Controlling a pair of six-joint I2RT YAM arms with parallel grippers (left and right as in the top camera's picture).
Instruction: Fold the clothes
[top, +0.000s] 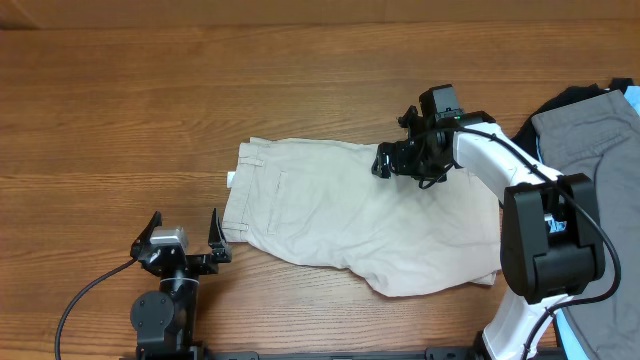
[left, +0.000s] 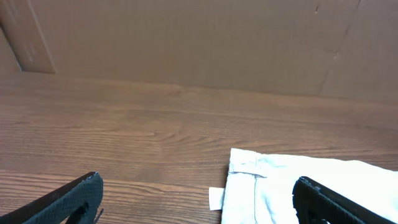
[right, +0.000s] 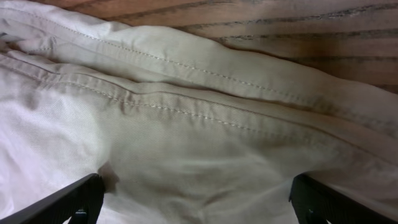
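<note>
One spread right end effector (top: 383, 160) overhangs cream shorts (top: 320, 215).

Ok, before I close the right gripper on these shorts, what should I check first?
1. Right gripper open: ok, fingers spread wide.
2. It sits over the beige shorts at the far leg: ok, plain cloth lies between its fingers.
3. Fingertips touching cloth: cannot tell.
4. Left gripper open and empty: ok, beside the waistband corner.
5. Shorts lying flat: not ok, the near leg is wrinkled and bunched.
6. Grey garment apart from the shorts: ok.
</note>
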